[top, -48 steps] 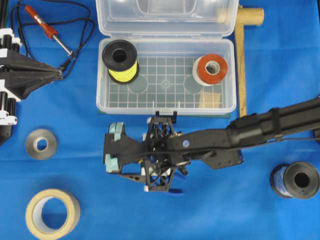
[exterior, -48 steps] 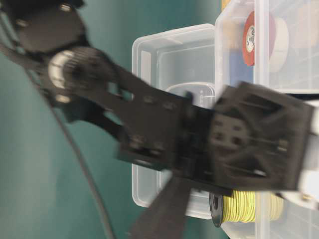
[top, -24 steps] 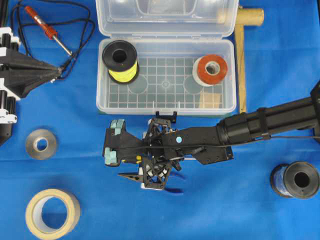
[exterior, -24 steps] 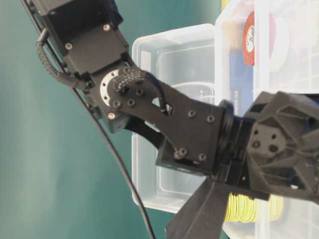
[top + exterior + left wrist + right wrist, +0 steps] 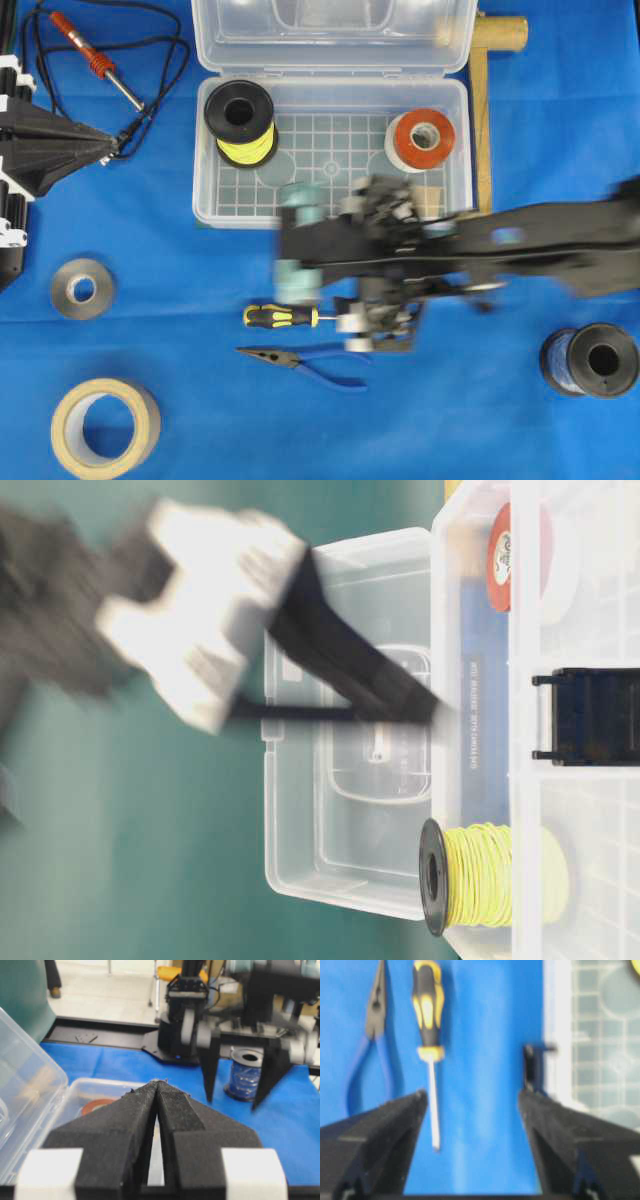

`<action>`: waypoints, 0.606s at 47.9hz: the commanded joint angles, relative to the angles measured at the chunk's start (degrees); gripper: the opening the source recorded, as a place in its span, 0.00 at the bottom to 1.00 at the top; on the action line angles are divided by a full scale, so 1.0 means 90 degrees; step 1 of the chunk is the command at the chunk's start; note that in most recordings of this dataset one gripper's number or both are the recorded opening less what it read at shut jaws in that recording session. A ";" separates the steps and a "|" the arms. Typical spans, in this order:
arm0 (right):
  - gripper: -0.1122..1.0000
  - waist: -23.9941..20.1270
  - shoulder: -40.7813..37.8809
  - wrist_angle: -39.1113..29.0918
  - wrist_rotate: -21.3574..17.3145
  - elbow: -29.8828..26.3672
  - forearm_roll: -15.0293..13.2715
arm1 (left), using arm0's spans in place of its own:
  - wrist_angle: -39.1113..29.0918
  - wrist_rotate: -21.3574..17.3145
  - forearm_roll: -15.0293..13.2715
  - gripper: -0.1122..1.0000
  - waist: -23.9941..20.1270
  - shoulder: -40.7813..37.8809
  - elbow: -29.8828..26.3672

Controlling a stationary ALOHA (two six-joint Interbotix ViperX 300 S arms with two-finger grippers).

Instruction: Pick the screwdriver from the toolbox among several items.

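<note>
You're looking at a toolbox (image 5: pixel 205 195) of clear, glossy plastic sitting on a matt blue cloth (image 5: pixel 150 270). The screwdriver (image 5: pixel 428 1035) is showing a smooth yellow-and-black handle and a thin bright metal shaft — the left gripper's fingers (image 5: pixel 185 1110) are looking rough, grainy black.

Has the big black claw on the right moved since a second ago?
Yes. The right gripper has shifted up and rightward toward the toolbox, open, leaving the screwdriver uncovered on the blue cloth.

Beside the clear toolbox (image 5: pixel 210 195), the screwdriver (image 5: pixel 282 317) is showing yellow-and-black, the pliers (image 5: pixel 310 361) blue handles.
</note>
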State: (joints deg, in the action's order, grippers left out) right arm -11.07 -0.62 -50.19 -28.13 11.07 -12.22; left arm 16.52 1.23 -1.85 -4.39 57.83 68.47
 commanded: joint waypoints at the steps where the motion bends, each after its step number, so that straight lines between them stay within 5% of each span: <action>1: 0.79 -0.0029 0.1035 0.0488 -0.0029 0.0732 -0.0283 | 0.0000 -0.0010 -0.0010 0.10 -0.0010 -0.0010 -0.0059; 14: 0.79 -0.0029 0.4102 0.2500 -0.0088 0.3535 -0.0645 | -0.0078 -0.0020 -0.0020 0.10 -0.0010 0.0020 0.0020; 29: 0.79 0.0098 0.6846 0.2793 -0.0166 0.5537 -0.0781 | -0.0078 -0.0010 -0.0020 0.10 -0.0010 0.0029 0.0078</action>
State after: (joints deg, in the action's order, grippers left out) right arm -10.46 57.74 -25.66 -29.62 58.89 -18.98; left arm 15.56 1.14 -1.85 -4.39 58.36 69.79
